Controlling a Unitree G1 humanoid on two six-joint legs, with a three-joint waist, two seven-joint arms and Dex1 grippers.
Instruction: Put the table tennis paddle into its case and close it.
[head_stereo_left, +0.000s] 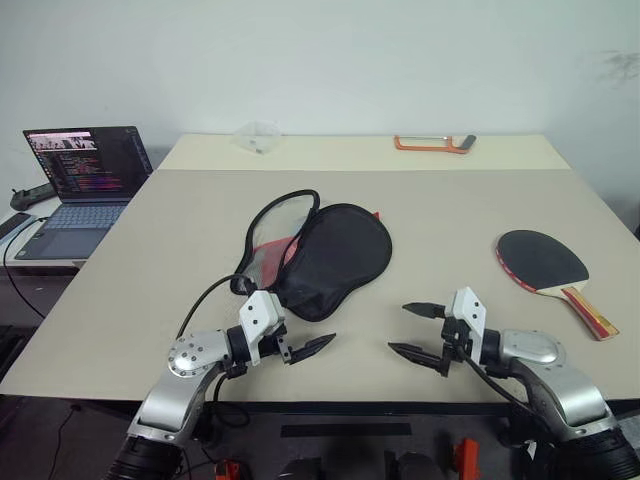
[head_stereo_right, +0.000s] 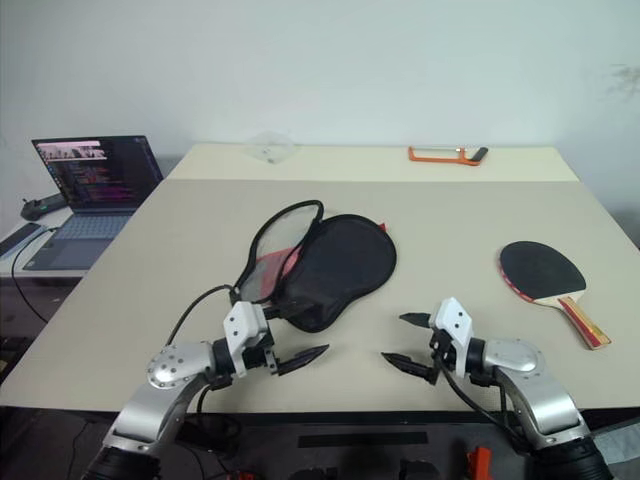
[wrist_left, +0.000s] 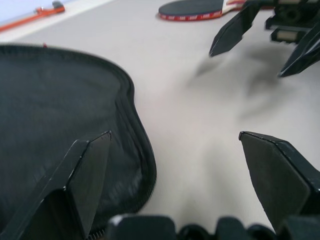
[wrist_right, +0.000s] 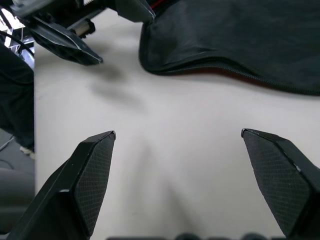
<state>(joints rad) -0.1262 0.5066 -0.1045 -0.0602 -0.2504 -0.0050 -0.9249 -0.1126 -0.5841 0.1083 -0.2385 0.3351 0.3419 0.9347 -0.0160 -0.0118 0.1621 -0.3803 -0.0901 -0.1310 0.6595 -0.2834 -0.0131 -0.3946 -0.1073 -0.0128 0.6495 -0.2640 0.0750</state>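
Both pincers wide open, empty, hovering over near edge of desk (head_stereo_left: 450, 210), tips angled toward each other. Left pincer (head_stereo_left: 303, 350) just beside near end of case (head_stereo_left: 335, 255); right pincer (head_stereo_left: 420, 332) over bare desk, apart from case. Case lying unzipped mid-desk, flap open, red lining showing, black cord loop (head_stereo_left: 285, 205) curling off far-left side. Table tennis paddle (head_stereo_left: 545, 268) flat on desk at right, black face up, handle toward near-right edge, well apart from case. Laptop (head_stereo_left: 80, 185) open off desk, left. Orange tool (head_stereo_left: 432, 144) at far edge.
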